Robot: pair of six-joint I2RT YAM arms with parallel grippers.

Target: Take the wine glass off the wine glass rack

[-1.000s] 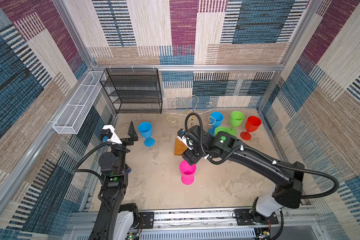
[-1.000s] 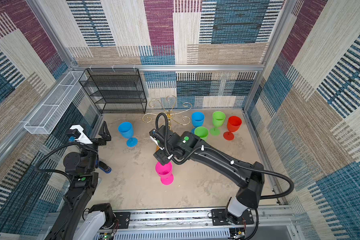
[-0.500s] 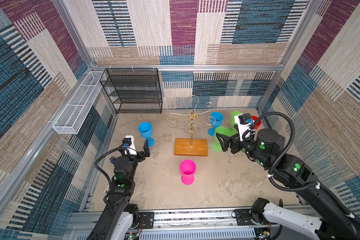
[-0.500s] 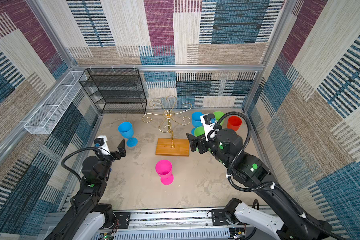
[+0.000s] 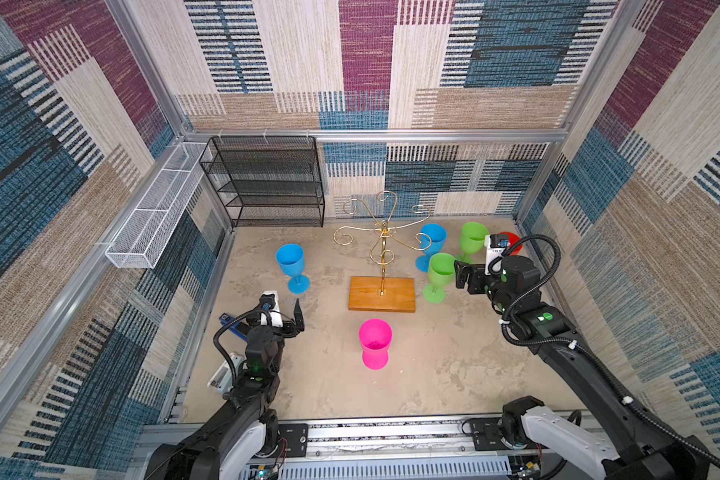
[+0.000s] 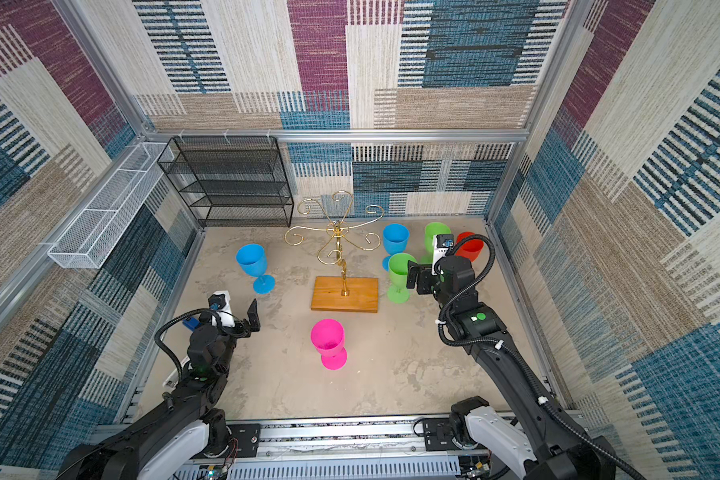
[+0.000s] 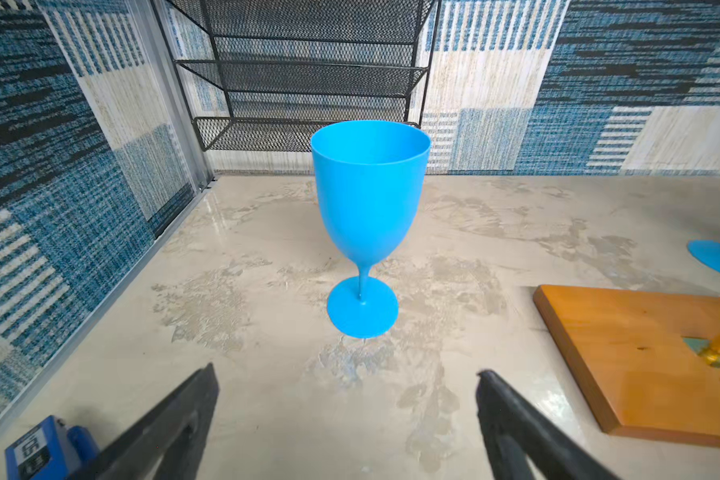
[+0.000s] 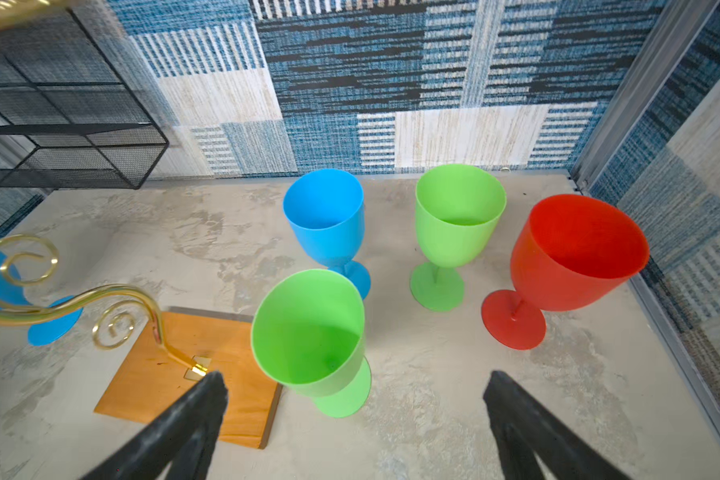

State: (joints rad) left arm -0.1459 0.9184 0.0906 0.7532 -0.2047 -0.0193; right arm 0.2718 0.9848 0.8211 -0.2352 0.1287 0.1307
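Both sets of jaws stand spread wide with nothing between them. The left gripper [image 7: 346, 372] hangs low over the mottled tabletop [image 5: 433, 374] and faces a blue wine glass [image 7: 368, 187] that stands upright a little ahead of it, well clear of the fingertips. The right gripper [image 8: 356, 377] is raised on the right side of the wine glass rack [image 5: 383, 270] and looks down on a cluster of four upright glasses. The nearer green wine glass [image 8: 308, 328] is just ahead of its fingers, and I see no contact. Behind that one stand a second blue wine glass [image 8: 325, 216], a farther green wine glass [image 8: 458, 216] and a red wine glass [image 8: 574, 257] nearest the side wall. The rack, thin gold wire with scrolled arms on a central post, rises from an orange-brown wooden base [image 5: 395, 301] near the middle of the table. The pink wine glass [image 5: 375, 340] stands upright on the tabletop in front of that base, off the rack and apart from it, roughly between the two arms and touched by neither. Every glass I can see rests on its own foot on the table. A black mesh shelf unit [image 5: 267, 183] stands against the back wall. A long white wire basket [image 5: 159, 208] hangs on the left wall.
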